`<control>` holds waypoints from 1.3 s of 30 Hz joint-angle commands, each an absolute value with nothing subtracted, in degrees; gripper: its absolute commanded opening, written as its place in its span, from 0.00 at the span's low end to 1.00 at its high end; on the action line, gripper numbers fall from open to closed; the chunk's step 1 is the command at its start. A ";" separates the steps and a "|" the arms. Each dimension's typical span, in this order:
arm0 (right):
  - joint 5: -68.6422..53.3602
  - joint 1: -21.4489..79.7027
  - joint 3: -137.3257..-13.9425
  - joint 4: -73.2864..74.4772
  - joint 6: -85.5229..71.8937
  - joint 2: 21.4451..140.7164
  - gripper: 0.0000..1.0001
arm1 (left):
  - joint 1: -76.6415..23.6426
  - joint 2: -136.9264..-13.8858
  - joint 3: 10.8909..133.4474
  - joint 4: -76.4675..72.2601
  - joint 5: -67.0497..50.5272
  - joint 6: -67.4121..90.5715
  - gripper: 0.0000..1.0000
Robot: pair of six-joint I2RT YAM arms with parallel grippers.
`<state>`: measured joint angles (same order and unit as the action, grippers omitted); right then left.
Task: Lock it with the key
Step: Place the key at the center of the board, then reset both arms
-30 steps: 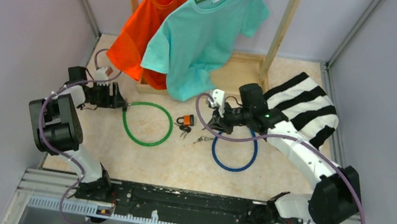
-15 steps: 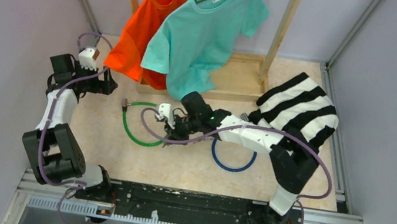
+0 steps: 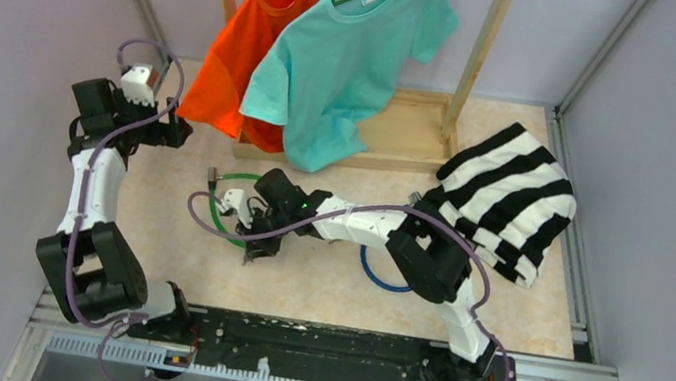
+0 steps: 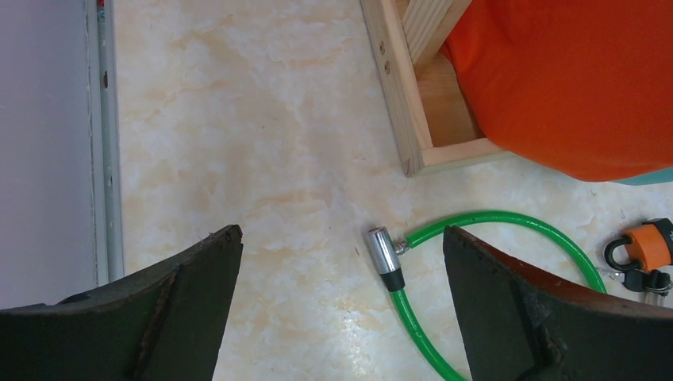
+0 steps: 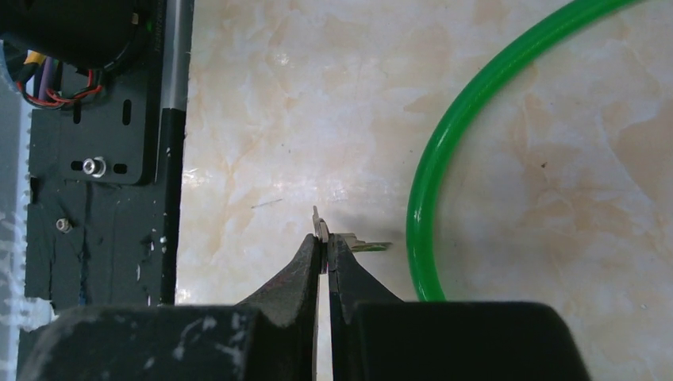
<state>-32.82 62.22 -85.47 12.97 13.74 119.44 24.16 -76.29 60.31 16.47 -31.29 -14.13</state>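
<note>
**A:** Where do we stand with the key?

**B:** Our right gripper (image 5: 324, 244) is clenched on the key (image 5: 321, 228). We pinch it edge-on at the very tips of the jaws, low over the table (image 5: 262, 119) and just beside the green cable (image 5: 421, 198).

**A:** And the lock?

**B:** The left wrist view shows the orange padlock (image 4: 644, 244) beside the green cable. From above, our right arm (image 3: 360, 219) hides it.

**A:** Our other side?

**B:** Our left gripper (image 4: 341, 238) is released, jaws wide and holding nothing. It is near the wooden frame (image 4: 394, 95) and well apart from the orange padlock.

**A:** What could go wrong?

**B:** We see 2 risks. The hold on the key is thin, so it may twist or slip out when we press it into the keyhole. Also, nothing steadies the orange padlock, so it may skid away. We could also snag the green cable while carrying the key across.
</note>
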 commanded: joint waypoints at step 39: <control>-2.77 27.46 -60.71 15.16 8.96 65.92 0.99 | 24.52 -51.48 41.86 12.19 -42.87 -22.02 1.00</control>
